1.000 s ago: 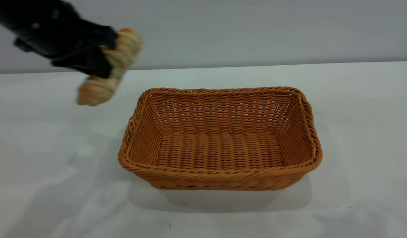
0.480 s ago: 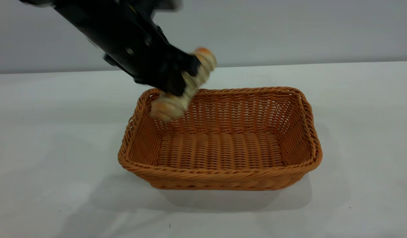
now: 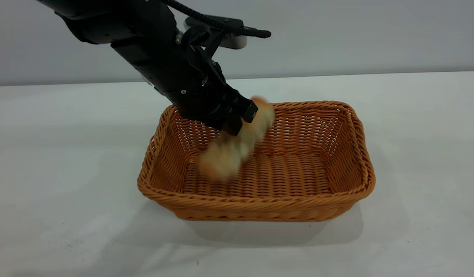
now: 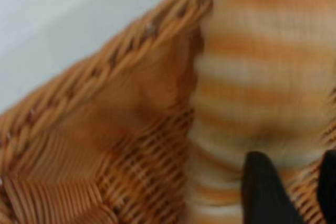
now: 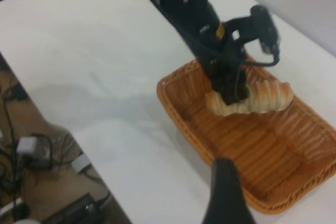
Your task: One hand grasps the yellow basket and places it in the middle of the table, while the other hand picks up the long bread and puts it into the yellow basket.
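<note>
Releasing the long bread (image 3: 237,144), left hand (image 3: 237,117) above the yellow basket (image 3: 348,154), right hand's state unclear.

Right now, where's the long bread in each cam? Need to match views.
Exterior view: the long bread drops tilted into the yellow basket, from the left gripper.
Left wrist view: the bread fills the frame's right side, a dark finger in front of it.
Right wrist view: the bread lies across the far end of the basket, under the left gripper.
Shared landmark: the basket's braided rim.
</note>
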Motion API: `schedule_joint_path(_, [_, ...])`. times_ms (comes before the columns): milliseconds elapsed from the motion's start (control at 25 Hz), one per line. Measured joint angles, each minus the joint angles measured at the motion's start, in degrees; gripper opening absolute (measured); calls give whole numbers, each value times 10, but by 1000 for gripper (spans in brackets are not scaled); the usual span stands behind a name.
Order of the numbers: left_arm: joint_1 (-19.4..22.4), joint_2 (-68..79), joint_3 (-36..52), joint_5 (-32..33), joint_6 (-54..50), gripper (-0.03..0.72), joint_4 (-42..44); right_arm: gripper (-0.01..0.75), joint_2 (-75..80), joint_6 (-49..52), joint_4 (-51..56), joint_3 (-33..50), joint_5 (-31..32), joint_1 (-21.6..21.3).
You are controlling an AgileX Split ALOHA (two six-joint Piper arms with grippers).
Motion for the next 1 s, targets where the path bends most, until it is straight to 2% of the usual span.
schedule_joint_path(160, [0,-6,0,5,10,520,0,558,0,19,-19,0,5,0])
schedule_joint_path(280, [2,-27,0,34,22,575,1,558,0,42,-48,0,7,0])
schedule_joint_path(440, [17,-86,0,96,51,580,15,558,-4,91,-101,0,9,0])
schedule_joint_path(640, [59,-189,0,173,56,580,18,558,-39,152,-168,0,17,0])
schedule_joint_path(840, [105,-306,0,250,58,579,19,558,-95,206,-225,0,55,0])
schedule_joint_path(1000, [126,-388,0,327,58,579,22,558,-141,236,-251,0,92,0])
